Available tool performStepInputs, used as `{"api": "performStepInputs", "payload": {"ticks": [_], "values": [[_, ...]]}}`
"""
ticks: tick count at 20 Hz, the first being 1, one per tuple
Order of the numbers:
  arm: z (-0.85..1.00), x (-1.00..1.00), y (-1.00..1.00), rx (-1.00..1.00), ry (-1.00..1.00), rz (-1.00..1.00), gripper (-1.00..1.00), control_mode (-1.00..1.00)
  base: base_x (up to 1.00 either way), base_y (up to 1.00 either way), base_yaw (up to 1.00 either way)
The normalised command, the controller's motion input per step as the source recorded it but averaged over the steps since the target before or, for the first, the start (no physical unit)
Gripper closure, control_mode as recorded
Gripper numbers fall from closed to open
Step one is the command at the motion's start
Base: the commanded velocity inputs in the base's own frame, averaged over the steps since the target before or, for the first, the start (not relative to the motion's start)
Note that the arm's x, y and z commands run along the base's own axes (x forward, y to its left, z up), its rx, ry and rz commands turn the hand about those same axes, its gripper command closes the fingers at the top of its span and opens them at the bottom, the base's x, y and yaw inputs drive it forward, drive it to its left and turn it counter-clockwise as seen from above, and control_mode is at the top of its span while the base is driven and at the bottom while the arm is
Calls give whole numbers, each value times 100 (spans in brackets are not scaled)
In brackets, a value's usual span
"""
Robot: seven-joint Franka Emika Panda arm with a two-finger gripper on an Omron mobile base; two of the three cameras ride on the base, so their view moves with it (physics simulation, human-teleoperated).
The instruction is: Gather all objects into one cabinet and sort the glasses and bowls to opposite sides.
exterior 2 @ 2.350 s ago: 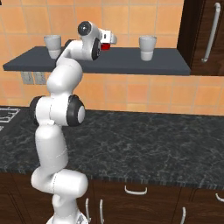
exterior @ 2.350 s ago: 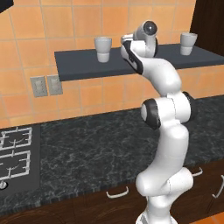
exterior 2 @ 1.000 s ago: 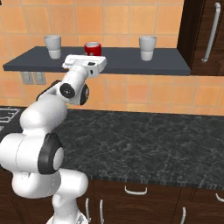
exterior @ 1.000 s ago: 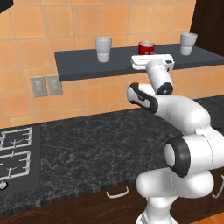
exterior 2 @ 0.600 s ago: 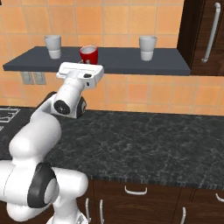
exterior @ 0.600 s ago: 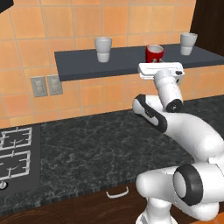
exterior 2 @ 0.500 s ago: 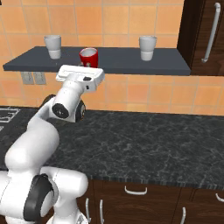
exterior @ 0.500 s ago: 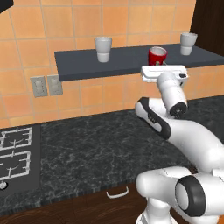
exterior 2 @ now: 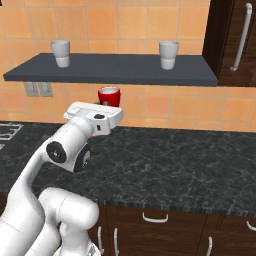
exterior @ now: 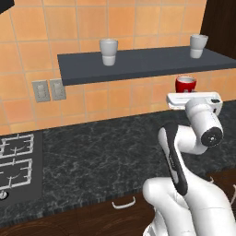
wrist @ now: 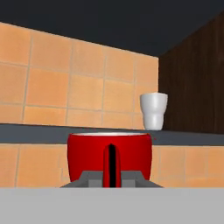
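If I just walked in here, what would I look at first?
Probably the red cup, the brightest thing here, pinched in the gripper in front of the orange tiles, just below the grey ledge. Next, the big white arm curling up over the black counter, and two white cups standing apart on the ledge.

Small red cup [exterior 2: 109, 96] below grey ledge [exterior 2: 115, 70]

Kitchen: orange tiled wall [exterior: 138, 20], black stone counter [exterior 2: 175, 165], gas hob [exterior: 14, 159], drawers with handles [exterior 2: 155, 218] below.
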Motion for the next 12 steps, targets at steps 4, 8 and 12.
{"api": "performStepInputs", "payload": {"ticks": [4,8,12], "values": [[-12,-100,-22,0,17,-17,100,-100,0,0,0],[-6,-57,-4,0,0,-11,100,-100,0,0,0],[-6,-26,0,0,0,-5,100,-100,0,0,0]]}}
